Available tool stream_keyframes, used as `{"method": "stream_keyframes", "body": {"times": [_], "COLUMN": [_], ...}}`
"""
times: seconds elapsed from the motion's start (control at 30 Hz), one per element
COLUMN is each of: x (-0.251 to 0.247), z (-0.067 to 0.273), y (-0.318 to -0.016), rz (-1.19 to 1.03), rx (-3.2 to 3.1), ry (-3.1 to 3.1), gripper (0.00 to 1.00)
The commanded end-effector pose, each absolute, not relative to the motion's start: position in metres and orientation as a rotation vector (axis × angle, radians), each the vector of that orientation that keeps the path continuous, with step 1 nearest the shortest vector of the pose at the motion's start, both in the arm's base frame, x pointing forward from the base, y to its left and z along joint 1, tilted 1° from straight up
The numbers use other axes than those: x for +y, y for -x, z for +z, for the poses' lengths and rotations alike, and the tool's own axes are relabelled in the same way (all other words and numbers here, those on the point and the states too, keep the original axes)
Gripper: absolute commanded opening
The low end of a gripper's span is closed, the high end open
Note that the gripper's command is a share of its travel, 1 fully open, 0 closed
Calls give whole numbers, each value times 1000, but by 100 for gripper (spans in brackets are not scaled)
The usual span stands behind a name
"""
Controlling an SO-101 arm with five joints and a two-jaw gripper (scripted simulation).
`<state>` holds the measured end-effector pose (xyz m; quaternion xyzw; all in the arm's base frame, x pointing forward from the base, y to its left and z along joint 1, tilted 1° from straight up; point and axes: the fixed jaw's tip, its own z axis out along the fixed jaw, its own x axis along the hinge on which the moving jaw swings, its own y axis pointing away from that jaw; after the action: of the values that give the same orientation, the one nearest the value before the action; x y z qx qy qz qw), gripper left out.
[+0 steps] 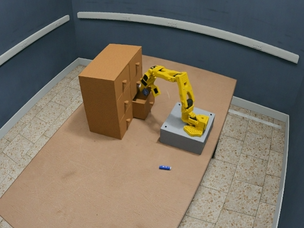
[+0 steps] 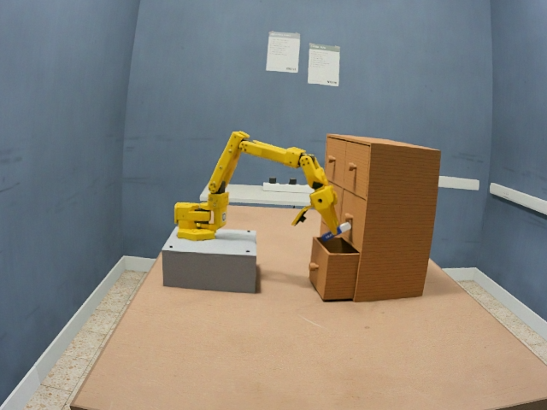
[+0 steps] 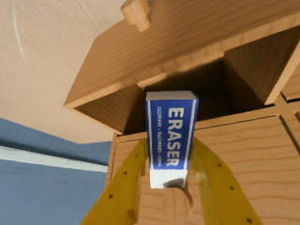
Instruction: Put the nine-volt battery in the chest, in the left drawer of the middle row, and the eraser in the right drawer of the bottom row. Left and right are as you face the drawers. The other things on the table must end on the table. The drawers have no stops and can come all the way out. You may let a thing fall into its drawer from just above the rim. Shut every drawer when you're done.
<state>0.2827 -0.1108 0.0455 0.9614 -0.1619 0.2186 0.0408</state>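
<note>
My gripper (image 1: 142,90) (image 2: 336,229) (image 3: 170,152) is shut on the eraser (image 1: 145,91) (image 2: 329,235) (image 3: 171,117), which has a blue sleeve and white ends. The eraser is tilted, just above the open bottom right drawer (image 1: 138,109) (image 2: 340,278) (image 3: 183,35), near its rim and close to the front of the middle right drawer. The part of that drawer's inside that shows holds nothing I can make out; much is shadowed or hidden. The wooden chest (image 1: 100,105) (image 2: 397,220) has its other drawers looking shut. The nine-volt battery is not visible in any view.
A small blue cylinder (image 1: 165,167) lies on the table (image 1: 118,179) (image 2: 282,353), in front of the grey block (image 1: 181,144) (image 2: 209,271) that carries the arm in the top view. Drawer knobs stick out from the chest front.
</note>
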Motion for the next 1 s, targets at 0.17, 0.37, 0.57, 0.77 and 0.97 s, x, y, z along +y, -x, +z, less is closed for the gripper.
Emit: {"method": "stream_keyframes", "body": {"times": [0.17, 0.37, 0.57, 0.77, 0.97], "x": [-111, -111, -111, -111, -111], "z": [61, 61, 61, 60, 60], "y": [-293, -293, -293, -292, -292], "rz": [765, 765, 765, 756, 756], "rx": [-477, -477, -477, -477, -477], "ry": [-2917, -2917, -2917, -2920, -2920], "gripper": [0, 0, 0, 0, 0]}}
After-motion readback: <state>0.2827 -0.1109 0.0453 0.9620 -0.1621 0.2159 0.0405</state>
